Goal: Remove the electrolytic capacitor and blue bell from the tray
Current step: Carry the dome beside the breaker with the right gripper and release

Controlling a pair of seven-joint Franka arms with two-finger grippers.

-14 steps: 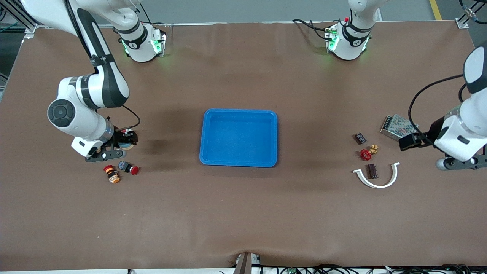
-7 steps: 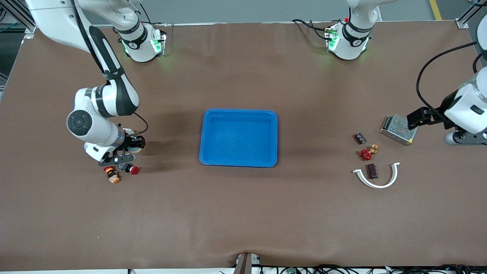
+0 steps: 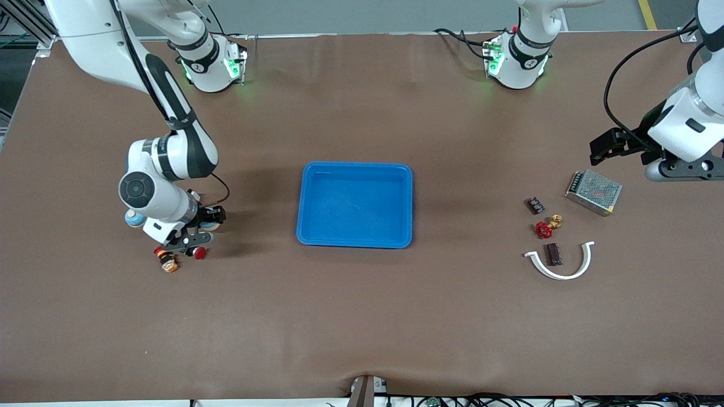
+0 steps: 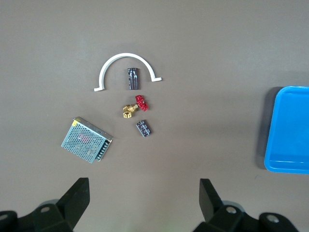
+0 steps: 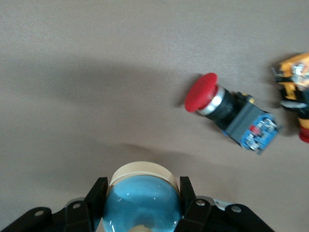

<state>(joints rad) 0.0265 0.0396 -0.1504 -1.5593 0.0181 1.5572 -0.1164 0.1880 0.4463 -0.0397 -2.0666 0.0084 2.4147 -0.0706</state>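
My right gripper (image 3: 195,233) is shut on a bell (image 5: 142,200), a blue dome on a cream base, low over the table beside a red push button (image 5: 227,111). The bell's edge also shows in the front view (image 3: 210,226). My left gripper (image 4: 143,193) is open and empty, up in the air by a metal mesh box (image 3: 593,192) at the left arm's end; it also shows in the front view (image 3: 681,168). A dark glossy cylinder, perhaps the capacitor (image 3: 553,254), lies inside a white curved strip (image 3: 565,270). It also shows in the left wrist view (image 4: 133,79).
A blue tray (image 3: 305,226) stands mid-table. Near the capacitor lie a red-and-brass valve (image 3: 546,227) and a small dark component (image 3: 534,205). An orange-and-black part (image 3: 167,260) lies by the red button (image 3: 199,252). A blue-and-beige round thing (image 3: 132,218) peeks out beside the right arm.
The right arm has lowered the bell beside the red button. The left arm has drawn back toward the robots' bases, past the mesh box.
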